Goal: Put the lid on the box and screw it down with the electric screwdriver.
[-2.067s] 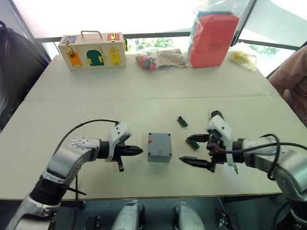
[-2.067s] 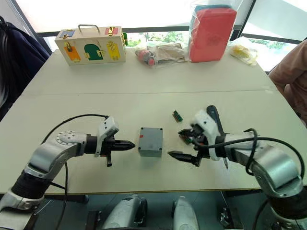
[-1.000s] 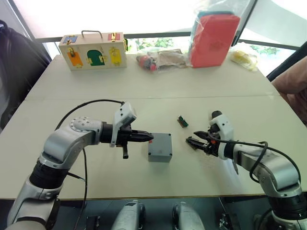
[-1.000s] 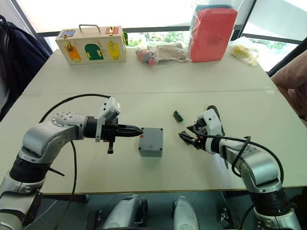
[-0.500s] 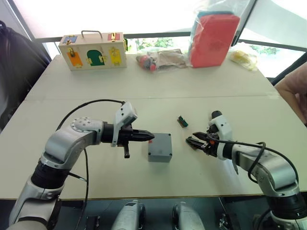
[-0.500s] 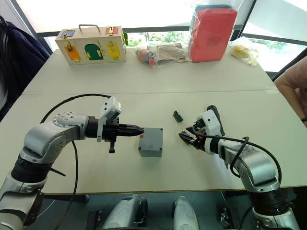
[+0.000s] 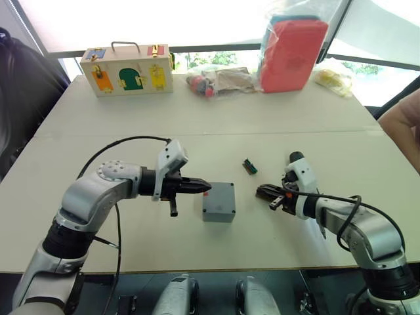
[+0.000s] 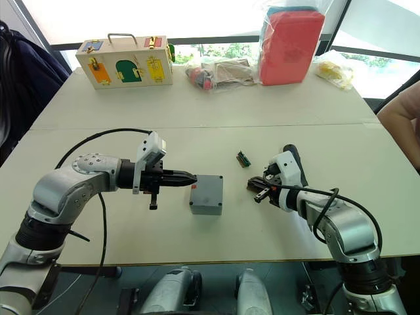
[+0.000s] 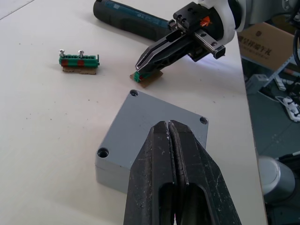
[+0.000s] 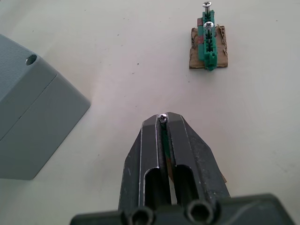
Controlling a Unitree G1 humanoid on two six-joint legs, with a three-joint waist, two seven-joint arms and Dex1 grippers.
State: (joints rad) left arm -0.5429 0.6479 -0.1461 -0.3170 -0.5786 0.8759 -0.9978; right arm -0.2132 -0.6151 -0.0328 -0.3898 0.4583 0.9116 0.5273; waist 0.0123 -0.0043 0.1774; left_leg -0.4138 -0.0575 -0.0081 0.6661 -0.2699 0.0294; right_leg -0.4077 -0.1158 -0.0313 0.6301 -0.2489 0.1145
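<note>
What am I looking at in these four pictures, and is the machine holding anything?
It is a humanoid robot with two arms, each ending in a black two-fingered gripper. Two pictures come from cameras on its head, looking down over a table. The other two come from a camera on each wrist, looking along that gripper's fingers. In the middle sits a small grey box with its lid on and the corner screw holes empty. The left gripper, shut and holding nothing, points at the box's left side. The right gripper is shut on a screw standing in a small green piece. A second green piece and the dark electric screwdriver lie nearby. A wooden box and a red pack stand at the far edge.
</note>
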